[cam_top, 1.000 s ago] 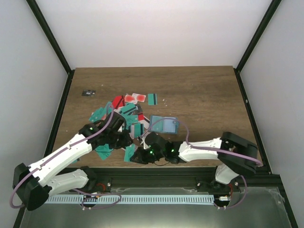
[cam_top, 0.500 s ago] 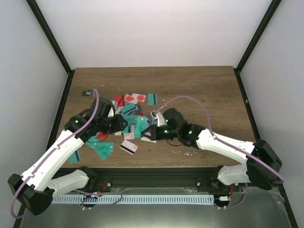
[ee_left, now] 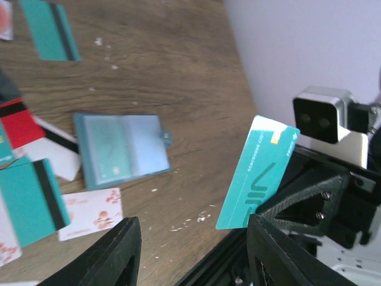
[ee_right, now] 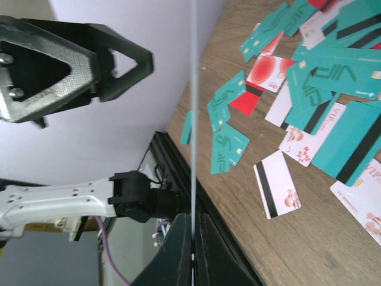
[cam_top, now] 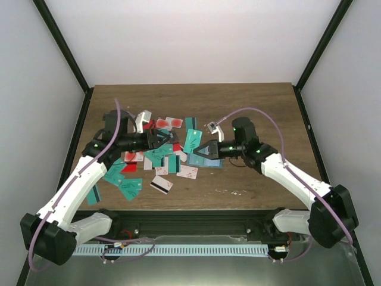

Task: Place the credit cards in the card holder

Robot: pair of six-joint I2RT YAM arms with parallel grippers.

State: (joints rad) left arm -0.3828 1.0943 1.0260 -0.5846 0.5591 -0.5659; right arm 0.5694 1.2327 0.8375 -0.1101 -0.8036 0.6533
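My right gripper [cam_top: 202, 149] is shut on a teal credit card [cam_top: 191, 142] and holds it upright above the table. In the right wrist view that card [ee_right: 193, 119] shows edge-on between the fingers [ee_right: 181, 244]. The open blue-teal card holder [ee_left: 122, 150] lies flat on the table, with a teal card in one inner pocket. In the top view it [cam_top: 213, 163] is partly hidden under the right gripper. My left gripper [cam_top: 159, 140] is open and empty, facing the held card [ee_left: 256, 176] from the left. Several credit cards [cam_top: 161, 158] lie scattered below it.
Loose teal, red and white-pink cards [ee_right: 309, 101] cover the wood table's left-centre. A few teal cards [cam_top: 128, 186] lie near the front left edge. The black frame rail [cam_top: 196, 214] runs along the near edge.
Both arms rose from the near edge and moved farther back. The right gripper lifted a teal card off the table. The left gripper swung back and now faces it. Some cards shifted.
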